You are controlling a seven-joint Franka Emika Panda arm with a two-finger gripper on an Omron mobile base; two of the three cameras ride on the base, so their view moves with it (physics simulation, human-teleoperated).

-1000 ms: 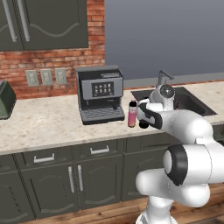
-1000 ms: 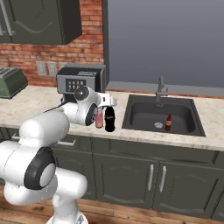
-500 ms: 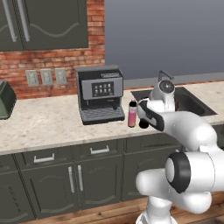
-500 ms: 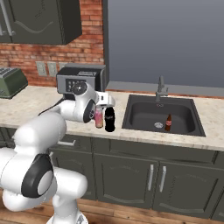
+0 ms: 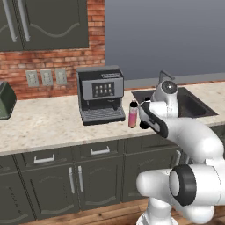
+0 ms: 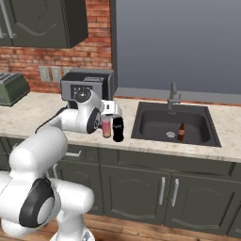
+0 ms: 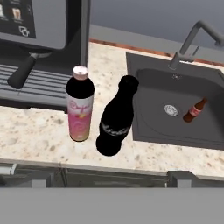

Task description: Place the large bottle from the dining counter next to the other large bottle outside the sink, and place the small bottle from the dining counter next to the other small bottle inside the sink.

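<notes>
Black bottle (image 7: 116, 118) upright, apart from open end effector (image 6: 114, 114).

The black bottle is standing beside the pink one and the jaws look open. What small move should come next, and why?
Probably back the gripper straight away from the black bottle. It stands upright on the worktop beside the pink bottle, outside the sink, with nothing gripping it, so that step looks done. A clean retreat avoids knocking either bottle. The sink holds just one small bottle, so the other is likely next.

Pale script on black bottle (image 7: 115, 122) and pink bottle's label (image 7: 80, 114), neither legible
</notes>
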